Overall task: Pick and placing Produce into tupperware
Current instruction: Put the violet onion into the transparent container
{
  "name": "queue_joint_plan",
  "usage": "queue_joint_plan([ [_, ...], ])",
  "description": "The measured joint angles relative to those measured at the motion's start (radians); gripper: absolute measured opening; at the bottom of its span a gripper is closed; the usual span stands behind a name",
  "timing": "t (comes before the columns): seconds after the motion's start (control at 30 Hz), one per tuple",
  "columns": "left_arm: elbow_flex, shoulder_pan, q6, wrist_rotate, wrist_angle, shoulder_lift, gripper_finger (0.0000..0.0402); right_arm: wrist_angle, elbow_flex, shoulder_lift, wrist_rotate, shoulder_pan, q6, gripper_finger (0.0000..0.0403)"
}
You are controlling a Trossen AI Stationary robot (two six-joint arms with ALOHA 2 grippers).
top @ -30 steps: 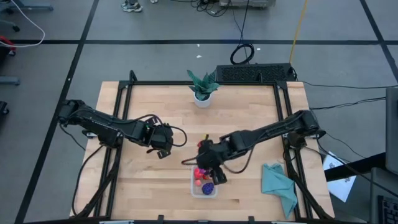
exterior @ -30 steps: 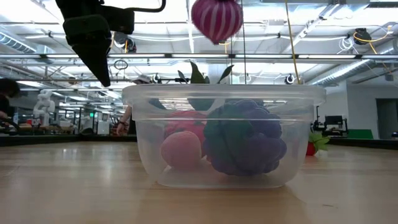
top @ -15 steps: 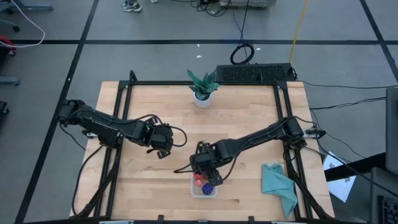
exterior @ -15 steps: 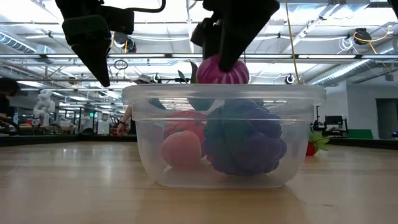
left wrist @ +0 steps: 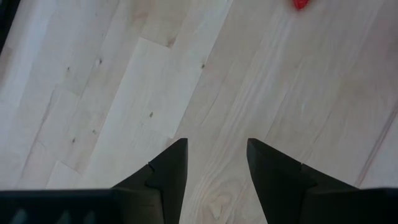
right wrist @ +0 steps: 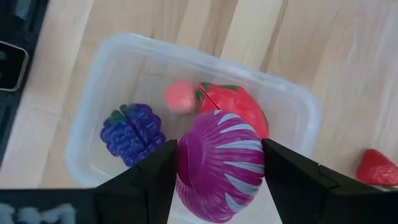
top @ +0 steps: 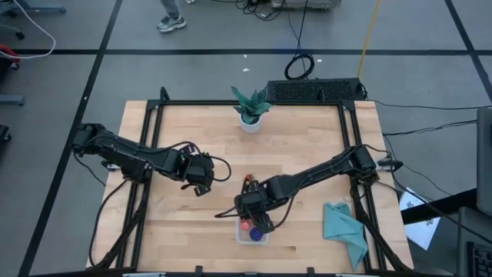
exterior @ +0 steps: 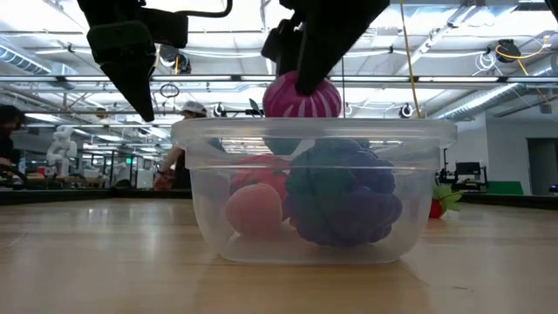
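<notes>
the right hand is gripping the magenta striped vegetable directly above the tupperware, ready for dropping in; the left hand is waiting part-open, empty.

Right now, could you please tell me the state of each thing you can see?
Right claw: shut on the magenta vegetable, above the box.
Left claw: open, empty, over bare table.
Clear box: uncovered, holding purple grapes, a pink fruit and a red fruit.
Strawberry: on the table, outside the box.
</notes>
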Motion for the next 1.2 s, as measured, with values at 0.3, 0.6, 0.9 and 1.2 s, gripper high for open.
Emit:
queue_joint_plan([
  [0.3,0.000,0.000,0.000,0.000,0.001,0.000,0.0170,0.040,-0.092,0.002,-0.002,-0.001,0.031,0.0209],
  [0.6,0.000,0.000,-0.002,0.000,0.002,0.000,0.0170,0.044,-0.092,0.000,-0.003,-0.002,0.037,0.0209],
  [0.9,0.000,0.000,-0.002,0.000,0.002,0.000,0.0170,0.043,-0.092,0.000,-0.003,-0.003,0.054,0.0209],
  [1.2,0.000,0.000,-0.006,0.000,0.002,0.000,0.0170,0.015,-0.092,0.000,-0.004,-0.015,0.079,0.0225],
])
